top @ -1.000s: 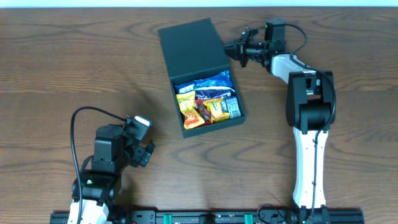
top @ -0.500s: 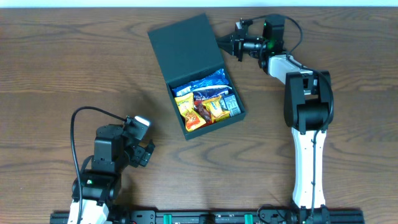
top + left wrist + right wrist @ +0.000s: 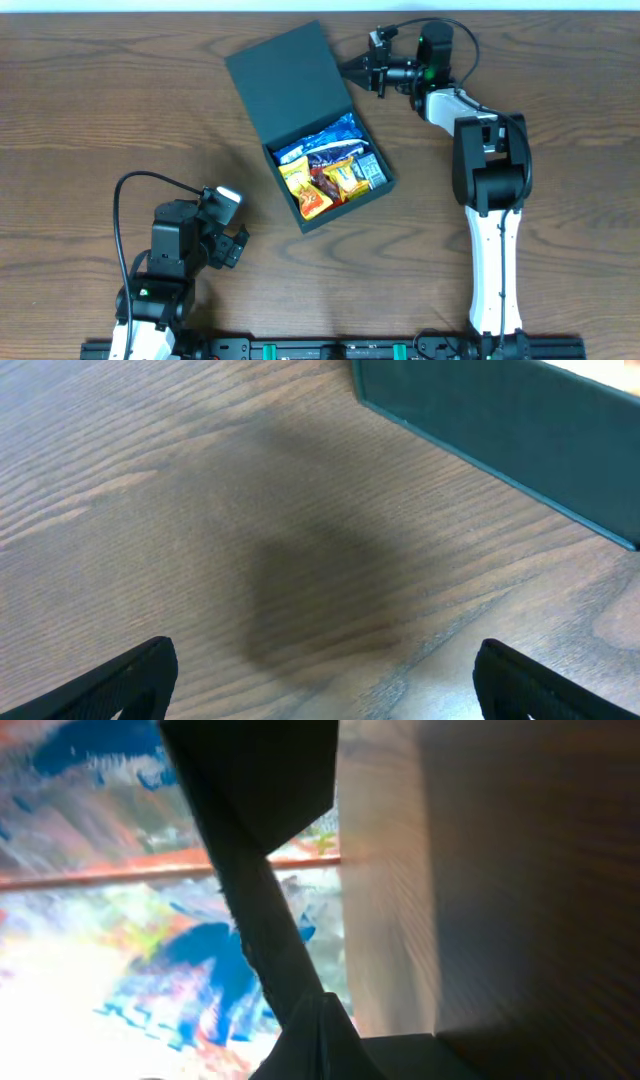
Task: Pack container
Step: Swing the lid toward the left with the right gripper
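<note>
The container (image 3: 383, 187), a dark teal box, lies at the table's middle with its flap lid (image 3: 288, 85) open and tilted back to the upper left. Colourful snack packets (image 3: 328, 170) fill it. My right gripper (image 3: 347, 70) is shut, its tips against the lid's right edge. In the right wrist view the shut fingers (image 3: 318, 1032) point at a dark edge of the box (image 3: 262, 790), with a blurred, paint-splashed background to the left. My left gripper (image 3: 232, 247) rests open at the lower left, away from the box. Its view shows spread fingertips (image 3: 138, 678) over bare wood and the container's wall (image 3: 500, 425) ahead.
Dark wood tabletop (image 3: 90, 120) all round. The right arm's white link (image 3: 492, 250) runs up the right side. The left arm's cable (image 3: 120, 215) loops at the lower left. A rail (image 3: 330, 350) lines the near edge.
My right gripper has moved left against the lid. The lid's far end has swung left and the whole container has turned and slid a little left. The left arm has not moved.
</note>
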`<state>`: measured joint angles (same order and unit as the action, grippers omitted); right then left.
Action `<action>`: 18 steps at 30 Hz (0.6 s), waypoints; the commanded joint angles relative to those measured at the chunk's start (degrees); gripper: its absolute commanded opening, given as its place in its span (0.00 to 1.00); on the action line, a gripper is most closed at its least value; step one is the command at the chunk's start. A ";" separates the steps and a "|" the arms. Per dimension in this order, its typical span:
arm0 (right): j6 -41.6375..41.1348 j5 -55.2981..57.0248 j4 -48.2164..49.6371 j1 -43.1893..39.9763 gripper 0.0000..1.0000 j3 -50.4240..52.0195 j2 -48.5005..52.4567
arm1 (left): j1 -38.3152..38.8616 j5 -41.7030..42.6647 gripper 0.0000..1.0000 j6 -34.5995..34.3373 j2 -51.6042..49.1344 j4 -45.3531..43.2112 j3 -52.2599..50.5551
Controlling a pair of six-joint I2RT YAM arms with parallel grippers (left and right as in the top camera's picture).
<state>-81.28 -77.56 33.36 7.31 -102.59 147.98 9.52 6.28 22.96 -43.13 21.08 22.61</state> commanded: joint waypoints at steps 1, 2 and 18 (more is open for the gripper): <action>1.68 -4.50 2.43 1.09 0.01 -0.07 -0.09 | -0.22 0.81 0.95 0.81 0.02 0.13 0.31; 1.64 -4.92 3.21 1.09 0.01 -0.07 -0.13 | -0.22 0.81 0.95 0.81 0.02 0.13 0.31; -1.01 -10.75 15.89 1.53 0.01 -0.07 -0.13 | -0.22 0.81 0.95 0.81 0.02 0.13 0.31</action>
<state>-80.97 -84.97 48.14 7.90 -102.56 147.98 9.52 6.28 22.96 -43.13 21.08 22.61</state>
